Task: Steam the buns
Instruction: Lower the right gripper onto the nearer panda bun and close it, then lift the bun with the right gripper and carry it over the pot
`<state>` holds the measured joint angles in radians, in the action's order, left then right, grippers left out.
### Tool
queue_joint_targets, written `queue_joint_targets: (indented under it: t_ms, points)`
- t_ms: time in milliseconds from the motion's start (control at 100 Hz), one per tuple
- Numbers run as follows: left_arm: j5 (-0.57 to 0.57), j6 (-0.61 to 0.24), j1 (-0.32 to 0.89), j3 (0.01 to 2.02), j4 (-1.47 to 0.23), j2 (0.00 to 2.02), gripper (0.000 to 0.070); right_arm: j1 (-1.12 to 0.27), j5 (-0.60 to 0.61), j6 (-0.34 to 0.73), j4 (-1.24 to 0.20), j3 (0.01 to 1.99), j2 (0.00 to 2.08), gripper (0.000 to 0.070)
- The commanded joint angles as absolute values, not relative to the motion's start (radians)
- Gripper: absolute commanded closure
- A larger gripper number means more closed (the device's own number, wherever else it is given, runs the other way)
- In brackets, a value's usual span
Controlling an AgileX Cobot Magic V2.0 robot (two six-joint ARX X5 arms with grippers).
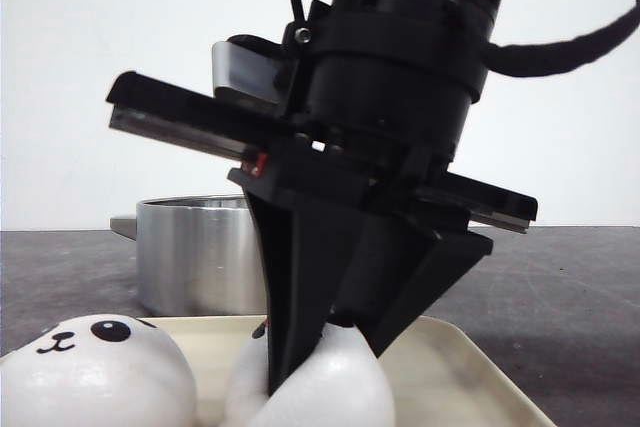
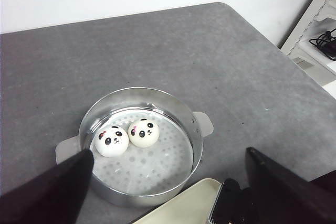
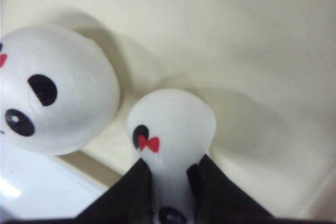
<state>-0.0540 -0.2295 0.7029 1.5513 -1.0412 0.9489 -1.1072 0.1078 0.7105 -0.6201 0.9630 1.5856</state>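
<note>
Gripping one panda bun (image 1: 335, 382) on the cream tray (image 1: 470, 367), the right gripper (image 1: 325, 347) squeezes it between both fingers; a second bun (image 1: 95, 372) sits just beside. Two more panda buns (image 2: 127, 136) rest touching inside the steel steamer pot (image 2: 176, 109). Left gripper (image 2: 168, 182) spread apart, holding nothing.

Right arm: wrist pointed straight down at near centre of the front view, filling most of it. Right gripper (image 1: 325, 352) fingers closed in, squeezing a bun (image 1: 335, 382) between the tips; its sides bulge around the fingers (image 3: 134, 195). Left gripper (image 2: 168, 190) held high, angled down. Jaws spread wide apart, nothing between them.
</note>
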Motion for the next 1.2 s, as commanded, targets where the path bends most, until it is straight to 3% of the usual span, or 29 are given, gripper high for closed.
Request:
queue_joint_targets:
  t_ms: [0, 200, 450, 790, 1190]
  points:
    - [-0.057, -0.235, 0.710, 1.570, -1.032, 0.955, 0.0143, -1.122, 0.103, 0.699, -0.618, 1.008, 1.563, 0.0689]
    - [-0.064, -0.225, 0.710, 1.570, -1.031, 0.955, 0.0143, -1.132, 0.074, 0.662, -0.735, 1.192, 1.438, 0.0691]
    - [-0.082, -0.224, 0.710, 1.570, -1.025, 0.955, 0.0143, -1.076, -0.158, 0.483, -0.837, 1.483, 1.417, 0.0694]
    - [-0.083, -0.224, 0.710, 1.570, -1.024, 0.960, 0.0143, -0.814, -0.021, 0.372, -0.805, 1.525, 1.590, 0.0694]
    - [-0.083, -0.225, 0.710, 1.570, -1.031, 0.970, 0.0143, -0.760, 0.011, 0.324, -0.807, 1.525, 1.859, 0.0694]
